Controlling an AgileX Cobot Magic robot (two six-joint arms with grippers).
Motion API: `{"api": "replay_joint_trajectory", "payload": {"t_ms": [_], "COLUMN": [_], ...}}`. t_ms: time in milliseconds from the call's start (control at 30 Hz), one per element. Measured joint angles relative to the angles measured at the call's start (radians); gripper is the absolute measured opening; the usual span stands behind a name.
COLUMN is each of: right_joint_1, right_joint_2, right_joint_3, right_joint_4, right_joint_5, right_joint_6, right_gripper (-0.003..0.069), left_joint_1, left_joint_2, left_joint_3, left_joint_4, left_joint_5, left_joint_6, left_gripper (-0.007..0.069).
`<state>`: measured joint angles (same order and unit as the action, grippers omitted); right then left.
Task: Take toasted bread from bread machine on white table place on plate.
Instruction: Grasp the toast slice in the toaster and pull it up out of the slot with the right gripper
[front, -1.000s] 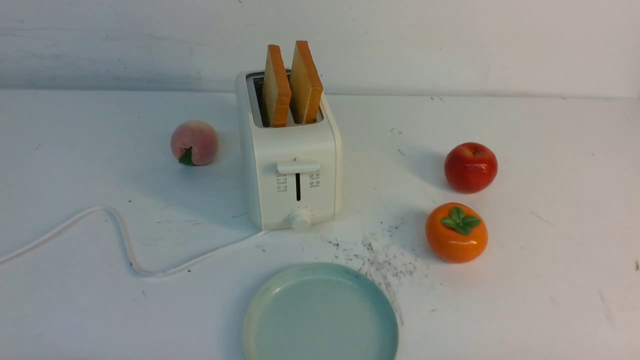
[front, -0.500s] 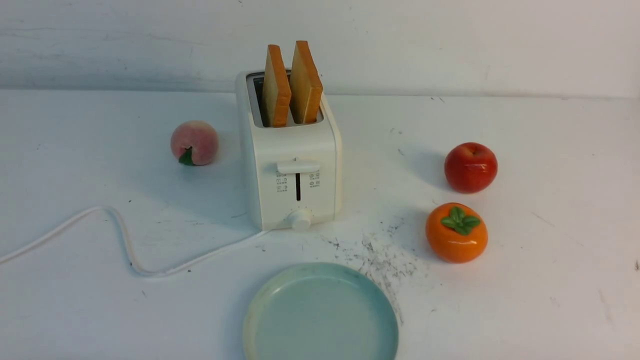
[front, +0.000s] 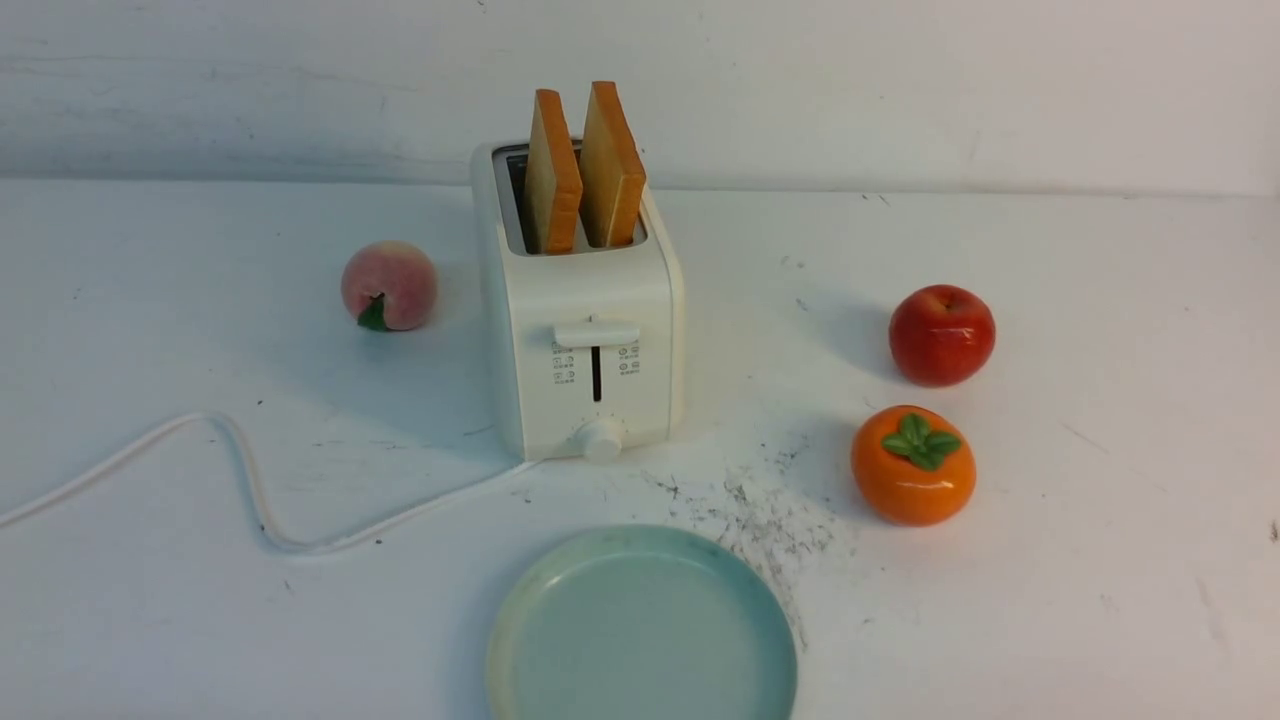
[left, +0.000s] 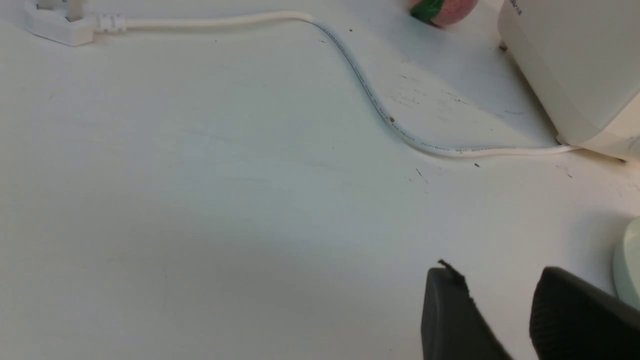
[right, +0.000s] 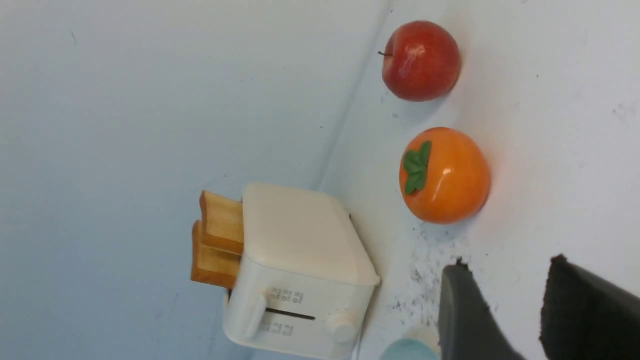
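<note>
Two slices of toasted bread (front: 555, 175) (front: 612, 165) stand upright in the slots of the white bread machine (front: 585, 330) at the middle of the white table (front: 1100, 560). The pale blue-green plate (front: 640, 630) lies empty in front of it. The bread (right: 217, 240) and bread machine (right: 300, 270) also show in the right wrist view. Neither gripper shows in the front view. My left gripper (left: 495, 272) is open and empty above bare table near the plate's rim (left: 629, 260). My right gripper (right: 505, 265) is open and empty above the table near the persimmon.
A peach (front: 388, 285) lies left of the bread machine. A red apple (front: 941, 333) and an orange persimmon (front: 912, 465) lie to its right. The white cord (front: 240, 480) snakes across the left table to a plug (left: 60, 25). Dark scuffs (front: 770, 520) mark the table.
</note>
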<state>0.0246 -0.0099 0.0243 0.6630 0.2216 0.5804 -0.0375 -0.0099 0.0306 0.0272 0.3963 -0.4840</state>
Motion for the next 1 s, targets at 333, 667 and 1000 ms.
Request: {"api": "replay_joint_trajectory", "payload": {"t_ms": [333, 667, 1000], "right_joint_1": [0.0, 0.0, 0.003], "right_joint_2": [0.016, 0.402, 1.149], "right_joint_3": [-0.027, -0.527, -0.945], "right_joint_4": [0.021, -0.319, -0.258], "right_joint_5": [-0.368, -0.01, 0.737], "right_joint_6": [0.0, -0.48, -0.653], "right_gripper": [0.0177, -0.0016, -0.0004], "left_joint_1": [0.0, 0.0, 0.0], "left_joint_2": [0.0, 0.0, 0.0], "left_joint_3": [0.0, 0.0, 0.0], "left_joint_4": [0.0, 0.0, 0.0], "left_joint_5": [0.0, 0.0, 0.0], "left_joint_6": [0.0, 0.0, 0.0], "left_gripper": [0.0238, 0.0238, 0.0238]}}
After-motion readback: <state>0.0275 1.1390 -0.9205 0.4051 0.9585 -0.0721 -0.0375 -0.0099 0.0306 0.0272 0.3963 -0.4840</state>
